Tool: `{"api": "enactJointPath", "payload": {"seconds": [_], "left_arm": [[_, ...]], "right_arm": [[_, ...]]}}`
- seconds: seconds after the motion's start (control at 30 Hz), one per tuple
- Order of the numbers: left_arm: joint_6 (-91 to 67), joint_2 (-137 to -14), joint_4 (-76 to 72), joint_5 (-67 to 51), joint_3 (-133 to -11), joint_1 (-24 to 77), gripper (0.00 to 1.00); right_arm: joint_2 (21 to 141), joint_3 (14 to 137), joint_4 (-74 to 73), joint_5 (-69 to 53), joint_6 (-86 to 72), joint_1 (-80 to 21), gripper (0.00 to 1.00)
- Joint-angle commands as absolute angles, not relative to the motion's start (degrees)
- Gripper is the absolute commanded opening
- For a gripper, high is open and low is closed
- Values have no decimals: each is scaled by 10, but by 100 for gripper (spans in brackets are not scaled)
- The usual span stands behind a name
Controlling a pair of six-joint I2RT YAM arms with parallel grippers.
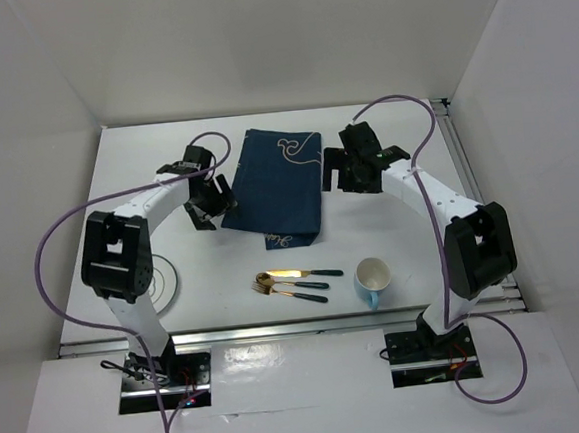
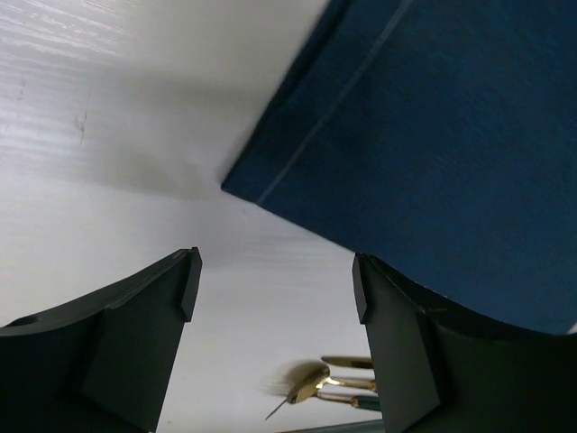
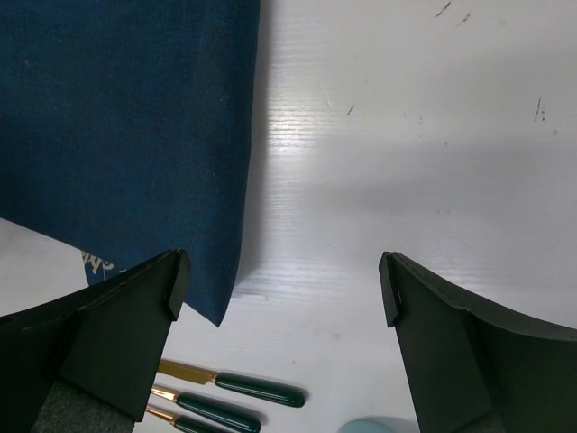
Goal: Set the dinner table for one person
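Top external view showed me the left gripper and right gripper wide open, holding nothing, flanking the navy placemat on the dinner table.

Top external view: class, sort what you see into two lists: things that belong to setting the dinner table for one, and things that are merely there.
Belong to the job:
dinner table
navy placemat
gold cutlery with green handles
light blue mug
white plate at the left, partly hidden

Merely there:
purple cables
silver rail
white enclosure walls
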State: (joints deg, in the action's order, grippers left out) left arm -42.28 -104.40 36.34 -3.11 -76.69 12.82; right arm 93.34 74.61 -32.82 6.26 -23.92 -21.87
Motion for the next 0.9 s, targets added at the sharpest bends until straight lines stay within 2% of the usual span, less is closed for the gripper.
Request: {"api": "enactJointPath", "payload": {"seconds": [0.0, 0.23, 0.33, 0.43, 0.47, 0.57, 0.6, 0.7, 0.87], "left_arm": [[-463, -1083, 351, -43, -787, 115, 85], [-475, -1165, 361, -33, -829, 115, 87], [-481, -1178, 361, -33, -837, 120, 84], [-481, -1191, 361, -33, -842, 120, 71], [-481, -1199, 361, -39, -842, 120, 60], [-481, -1204, 361, -39, -842, 126, 40], [-475, -1198, 361, -33, -842, 126, 25], [-460, -1193, 378, -33, -866, 126, 0], [-431, -1149, 426, -15, -926, 126, 0]], "right_arm": [[912, 755, -331, 69, -233, -221, 100], [912, 749, -337, 69, -233, -226, 100], [912, 743, -337, 69, -238, -226, 100], [906, 737, -337, 69, -238, -226, 100], [906, 730, -337, 69, -238, -226, 100], [901, 720, -343, 69, -243, -231, 100], [901, 710, -343, 64, -243, -231, 100], [889, 678, -343, 53, -249, -237, 100], [872, 627, -343, 13, -276, -243, 100]]}}
